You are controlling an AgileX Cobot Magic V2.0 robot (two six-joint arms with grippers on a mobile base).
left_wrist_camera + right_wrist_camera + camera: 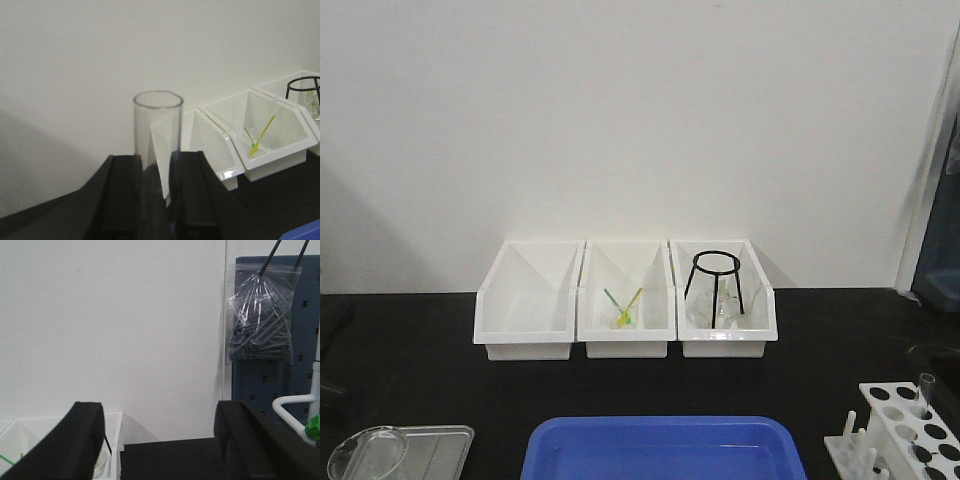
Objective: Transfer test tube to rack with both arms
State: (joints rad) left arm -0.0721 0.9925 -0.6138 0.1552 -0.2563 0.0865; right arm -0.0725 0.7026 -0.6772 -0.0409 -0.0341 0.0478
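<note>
**Tube upright in left gripper; rack at front-right corner**

Black worktop (420, 370) against a white wall. A blue tray (665, 428) sits at the middle of the front edge. Three white bins (625, 342) stand in a row along the back edge. The rack (910, 430) is at the front-right corner with its holes facing up and its pegs on the left side. What looks like a second clear tube (925, 385) stands in one of its far holes. Neither arm shows in the front view.

Left gripper (157, 160): pressed in on the test tube (158, 125), one black finger on each side of the glass. The tube's long axis is upright, with the open rim up and well clear of the fingertips. Its lower end is hidden below the frame. The bins lie ahead and to the right of this gripper, so I judge it to be over the left part of the worktop, well apart from the rack.

Right gripper (160, 407): fingers spread wide with nothing between them. One bin edge shows at the lower left of its view, which puts it toward the right side.

Judgement: the rack lies to the right of the tube and the right arm is the nearer one. The coming move likely calls for a handover. The spread right gripper would take the exposed upper length while the tube stays vertical. Neither wrist view shows the rack, so I cannot tell how the tube lines up with a hole.
</note>
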